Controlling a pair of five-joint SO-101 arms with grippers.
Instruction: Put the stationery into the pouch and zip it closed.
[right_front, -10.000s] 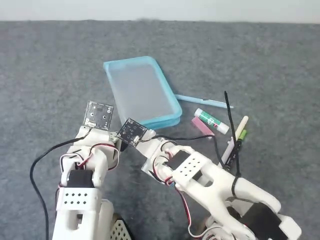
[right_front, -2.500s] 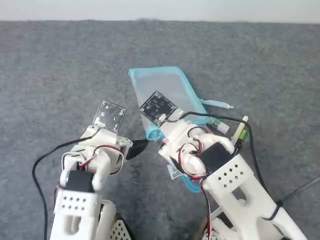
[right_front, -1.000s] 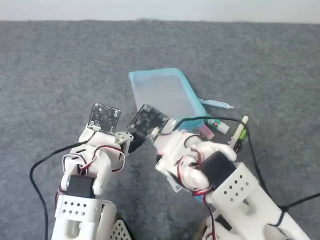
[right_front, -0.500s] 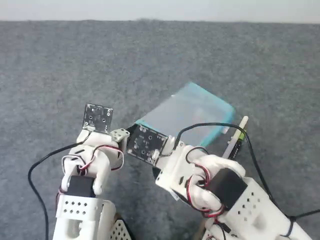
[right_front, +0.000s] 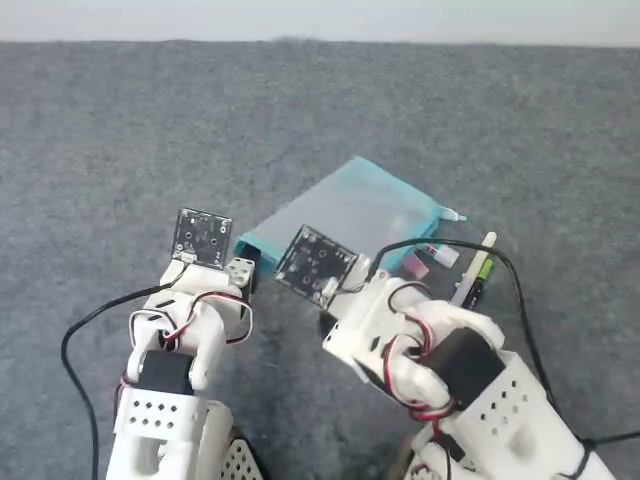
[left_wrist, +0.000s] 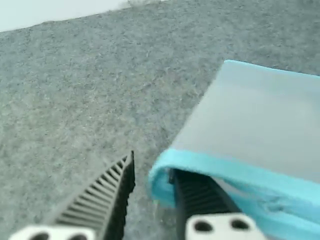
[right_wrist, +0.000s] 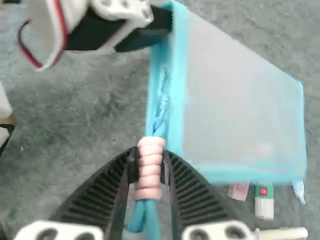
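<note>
change: pouch (right_front: 350, 212) swung round, zip opening
right pincer (right_wrist: 148, 176): clamped on zip pull (right_wrist: 150, 165)
left pincer (left_wrist: 151, 170): parted, astride pouch edge
stationery (right_front: 478, 270): still out

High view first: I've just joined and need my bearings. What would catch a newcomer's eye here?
The translucent blue pouch lies mid-table on the grey carpet, with both arms at its near end. The right gripper is shut on the pink zipper pull, while the left gripper straddles the pouch's open corner, one finger apparently inside. The stationery lies outside, beside the pouch.
</note>
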